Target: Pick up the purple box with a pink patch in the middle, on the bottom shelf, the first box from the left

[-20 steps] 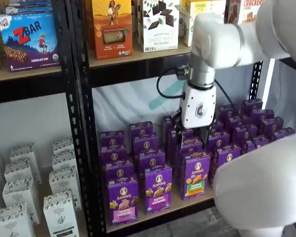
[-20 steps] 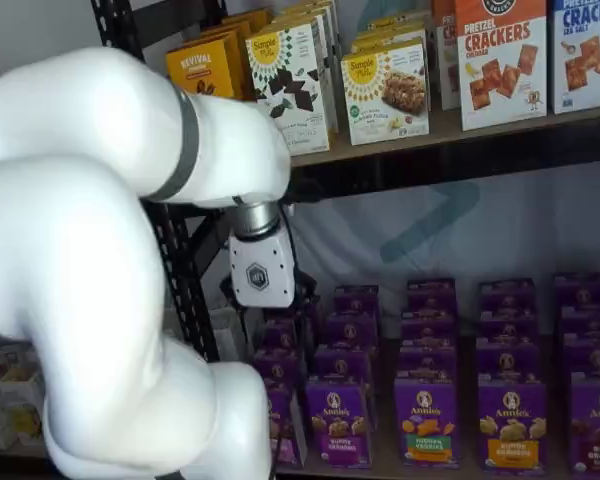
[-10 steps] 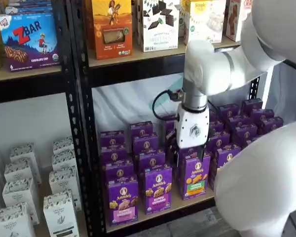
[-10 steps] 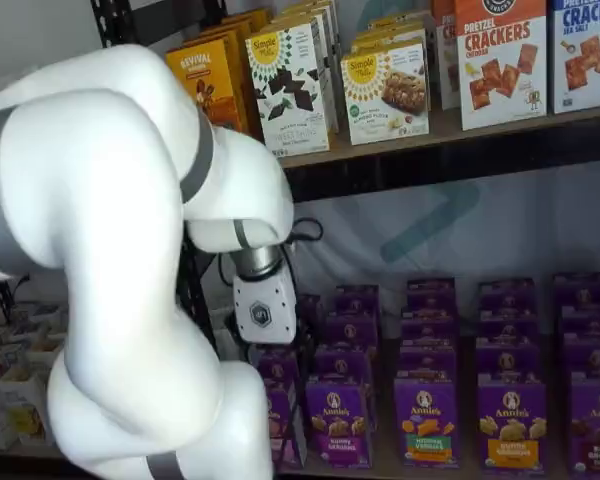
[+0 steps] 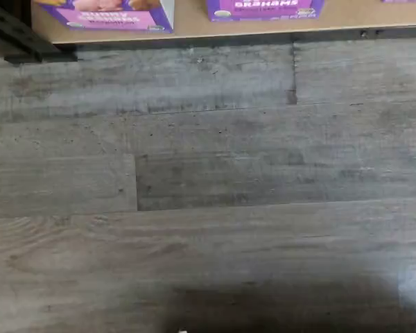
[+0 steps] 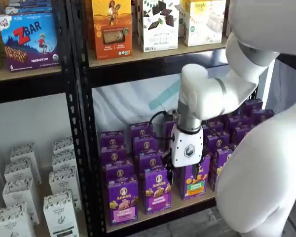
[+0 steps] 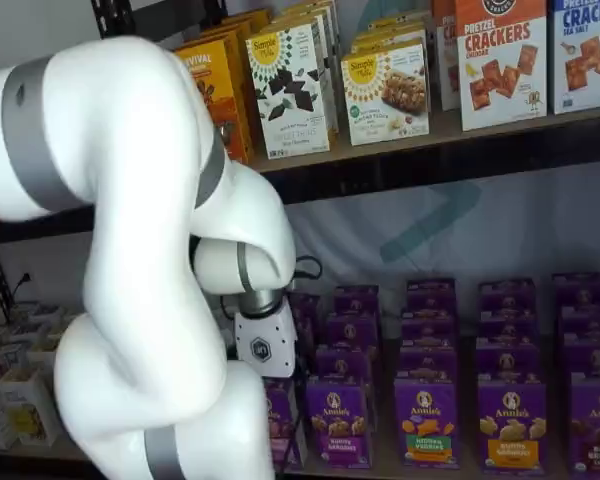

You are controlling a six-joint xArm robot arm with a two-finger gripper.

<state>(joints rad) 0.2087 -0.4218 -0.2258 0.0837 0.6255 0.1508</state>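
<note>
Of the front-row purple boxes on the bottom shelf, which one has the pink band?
The purple box at the row's left end, beside the black upright. Its neighbour lacks that band, and the next one has green.

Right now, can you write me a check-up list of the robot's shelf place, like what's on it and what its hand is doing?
Surface: the bottom shelf is a tan board in a black rack frame, crowded with boxes.
Job's things: the purple box with the pink band stands upright at the front of the leftmost row, untouched.
Clutter: rows of other purple cartons beside and behind it.
Tool: its white body hangs in front of the cartons to the right of the purple box; the fingers are hidden, and it holds nothing.
Cables: a black cable loops by the wrist.
Surroundings: snack boxes on the shelf above, white cartons in the next rack, grey plank floor below.
</note>
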